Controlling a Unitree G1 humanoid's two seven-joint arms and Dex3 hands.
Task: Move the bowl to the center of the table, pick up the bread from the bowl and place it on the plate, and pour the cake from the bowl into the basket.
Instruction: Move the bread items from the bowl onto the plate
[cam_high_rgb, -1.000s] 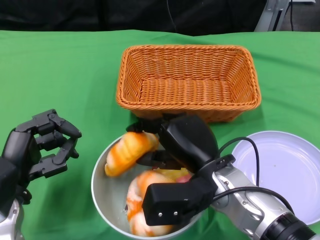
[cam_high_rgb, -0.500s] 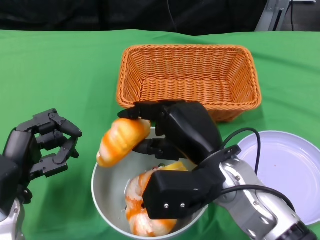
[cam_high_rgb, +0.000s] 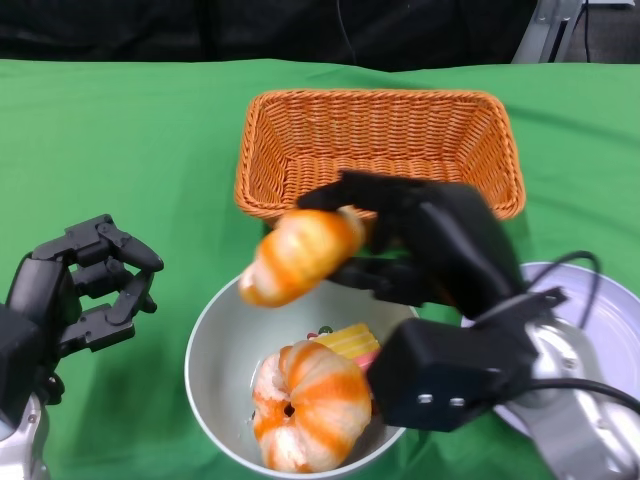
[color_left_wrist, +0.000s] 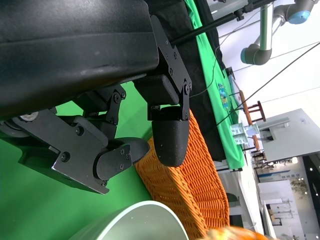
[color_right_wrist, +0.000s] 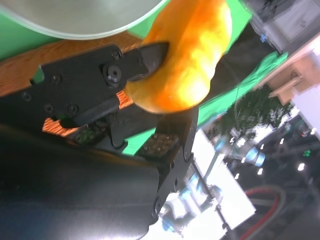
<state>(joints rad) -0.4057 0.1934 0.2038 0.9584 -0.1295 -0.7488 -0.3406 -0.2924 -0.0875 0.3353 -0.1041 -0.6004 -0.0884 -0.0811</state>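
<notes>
- The right hand holds the bread in the air, its fingers clamped on the end of the roll that points toward the plate.
- The bread is an orange-and-cream roll, tilted, with its free end lower and pointing toward the robot's left. It hangs above the far rim of the bowl, in front of the basket.
- In the right wrist view the bread sits between black fingers, one fingertip pressed against its side.
- The bowl is a pale grey-green one standing on the green tablecloth, near the robot and just in front of the basket.
- Inside the bowl lie a round orange-and-white striped pastry and, beside it, a yellow piece of cake with some pink at its edge.
- The basket is orange wicker, rectangular, standing upright farther back on the table.
- The plate is a pale round one on the robot's right, partly hidden by the right forearm.
- The left hand hovers over the cloth beside the bowl, not touching it; its fingers are bent but apart and hold nothing.
- In the left wrist view the left hand's fingers are apart, with the basket and the bowl's rim beyond them.
</notes>
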